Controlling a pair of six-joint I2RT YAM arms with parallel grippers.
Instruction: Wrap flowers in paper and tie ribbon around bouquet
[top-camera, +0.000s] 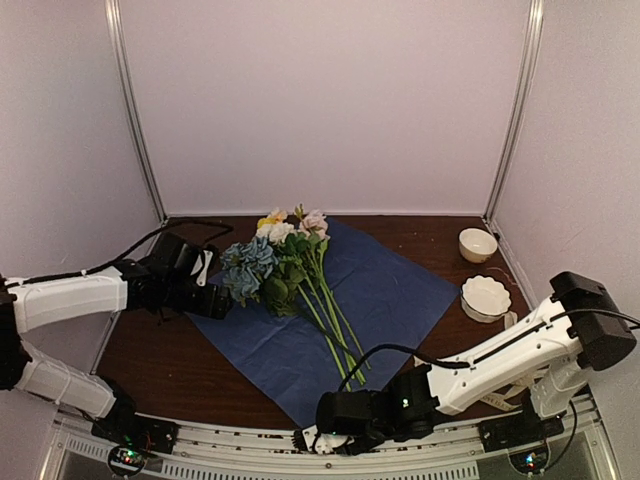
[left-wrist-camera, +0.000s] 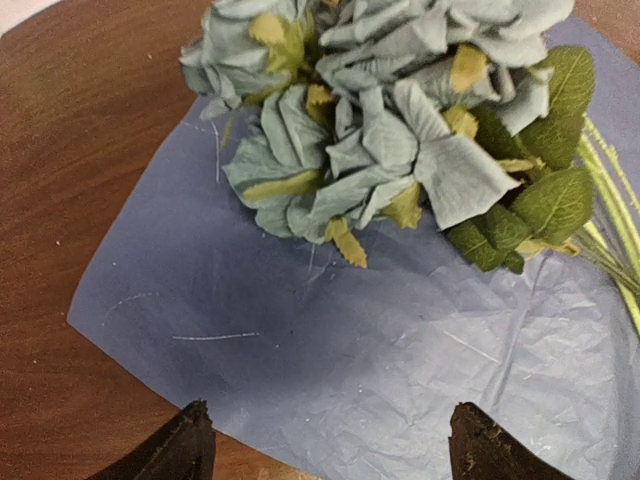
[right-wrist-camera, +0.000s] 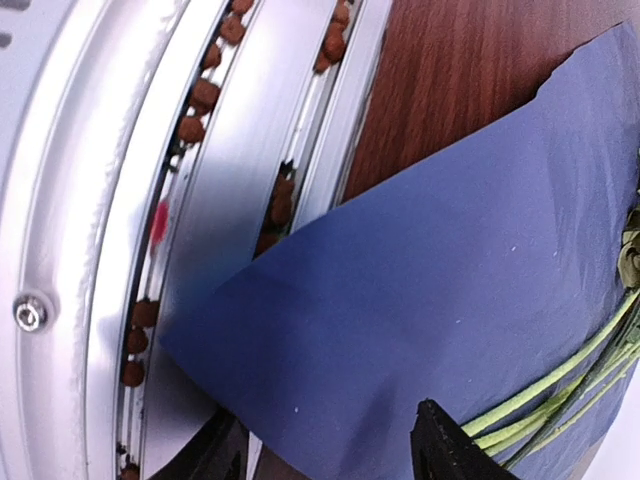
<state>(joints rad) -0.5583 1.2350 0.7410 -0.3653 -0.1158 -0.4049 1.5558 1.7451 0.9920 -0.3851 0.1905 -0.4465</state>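
Note:
The paper lies spread as a blue diamond on the brown table. The flowers rest on it, blooms at the far left and green stems running toward the near corner. My left gripper hovers at the paper's left corner beside the blue blooms. In the left wrist view the left gripper is open above the paper, with the flowers just ahead. My right gripper is closing at the near corner. That corner of the paper passes between its fingers, close to the stems.
Two white scalloped bowls stand at the right. A cream strip, perhaps the ribbon, shows beside the nearer bowl, partly behind the right arm. The metal rail runs along the near table edge. White walls enclose the space.

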